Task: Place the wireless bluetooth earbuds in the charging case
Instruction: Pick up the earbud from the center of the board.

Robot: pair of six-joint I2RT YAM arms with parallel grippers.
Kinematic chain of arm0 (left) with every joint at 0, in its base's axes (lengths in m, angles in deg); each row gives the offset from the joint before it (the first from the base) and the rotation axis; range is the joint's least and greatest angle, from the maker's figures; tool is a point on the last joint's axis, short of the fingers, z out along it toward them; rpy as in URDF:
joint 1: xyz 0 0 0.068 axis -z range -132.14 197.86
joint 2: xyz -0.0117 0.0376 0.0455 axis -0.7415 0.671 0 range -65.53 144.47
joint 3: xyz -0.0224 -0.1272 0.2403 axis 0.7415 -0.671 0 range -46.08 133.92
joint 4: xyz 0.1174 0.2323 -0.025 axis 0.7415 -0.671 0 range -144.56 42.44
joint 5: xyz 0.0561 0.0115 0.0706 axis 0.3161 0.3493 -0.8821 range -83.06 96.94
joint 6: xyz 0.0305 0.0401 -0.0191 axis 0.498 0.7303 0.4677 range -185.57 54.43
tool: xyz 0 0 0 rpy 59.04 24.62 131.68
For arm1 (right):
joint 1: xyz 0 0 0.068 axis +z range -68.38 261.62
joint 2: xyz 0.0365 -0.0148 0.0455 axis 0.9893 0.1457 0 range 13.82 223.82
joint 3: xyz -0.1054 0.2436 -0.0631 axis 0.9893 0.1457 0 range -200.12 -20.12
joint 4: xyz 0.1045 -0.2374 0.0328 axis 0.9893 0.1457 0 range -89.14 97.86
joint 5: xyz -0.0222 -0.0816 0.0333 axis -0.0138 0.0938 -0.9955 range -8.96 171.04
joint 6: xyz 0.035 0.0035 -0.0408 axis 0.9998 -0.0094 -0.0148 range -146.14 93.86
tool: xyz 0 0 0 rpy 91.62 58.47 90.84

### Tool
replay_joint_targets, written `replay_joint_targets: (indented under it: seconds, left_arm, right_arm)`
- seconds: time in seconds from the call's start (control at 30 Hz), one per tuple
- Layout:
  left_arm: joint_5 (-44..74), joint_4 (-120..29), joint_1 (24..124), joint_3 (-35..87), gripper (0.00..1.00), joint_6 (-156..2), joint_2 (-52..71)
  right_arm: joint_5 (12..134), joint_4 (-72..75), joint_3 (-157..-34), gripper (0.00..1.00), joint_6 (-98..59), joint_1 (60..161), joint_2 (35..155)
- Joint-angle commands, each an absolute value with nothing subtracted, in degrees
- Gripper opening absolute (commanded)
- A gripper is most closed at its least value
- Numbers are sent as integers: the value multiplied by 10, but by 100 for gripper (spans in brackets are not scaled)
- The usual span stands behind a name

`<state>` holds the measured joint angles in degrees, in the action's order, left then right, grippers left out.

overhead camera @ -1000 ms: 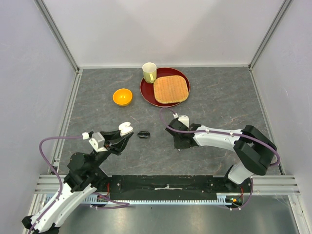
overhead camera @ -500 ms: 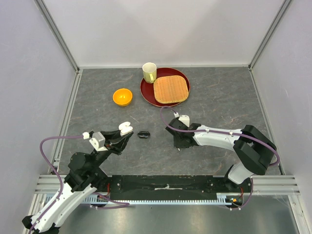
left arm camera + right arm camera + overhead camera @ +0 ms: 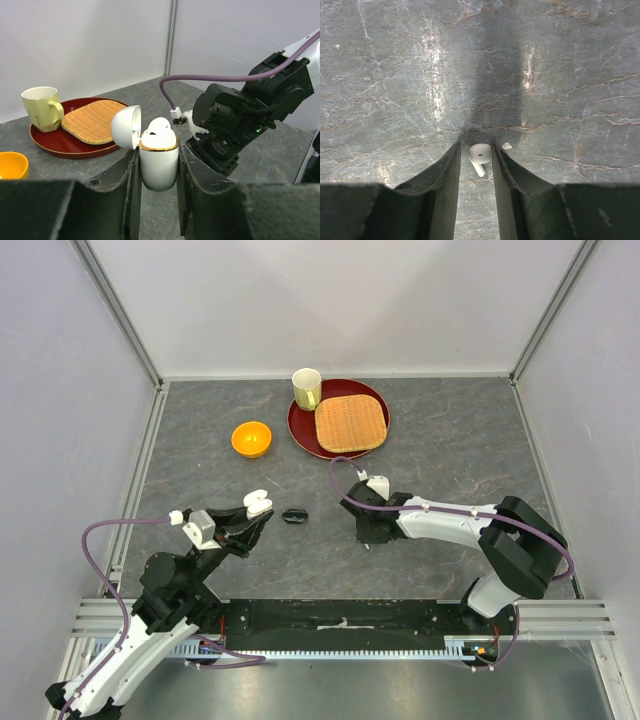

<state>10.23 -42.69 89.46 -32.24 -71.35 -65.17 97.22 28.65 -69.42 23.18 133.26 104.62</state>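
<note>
The white earbud (image 3: 480, 154) lies on the table (image 3: 395, 75), right between the fingertips of the right gripper (image 3: 476, 146), jaws half-narrowed around it. Pinched yet? Hard to call. There's been barely any movement this past second, so the lift is pending. The left gripper (image 3: 157, 152) is clamped tight on the open charging case (image 3: 158, 167), one bud (image 3: 159, 127) seated inside.

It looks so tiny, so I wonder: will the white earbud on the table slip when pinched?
Probably slippery: the earbud looks smooth and glossy. Its rounded head might roll or squirt out of the right gripper. Being so small, it is likely very light.
</note>
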Motion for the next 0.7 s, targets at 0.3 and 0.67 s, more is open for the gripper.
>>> replay_joint_targets:
  seconds: [0.3, 0.67]
  left_arm:
    - [96, -396, 893, -326, 2, -732, -689]
    - [97, -382, 893, -331, 2, -736, -681]
  right_arm:
    - [983, 310, -689, 37, 237, 1330, 1041]
    - [984, 317, -694, 38, 234, 1331, 1044]
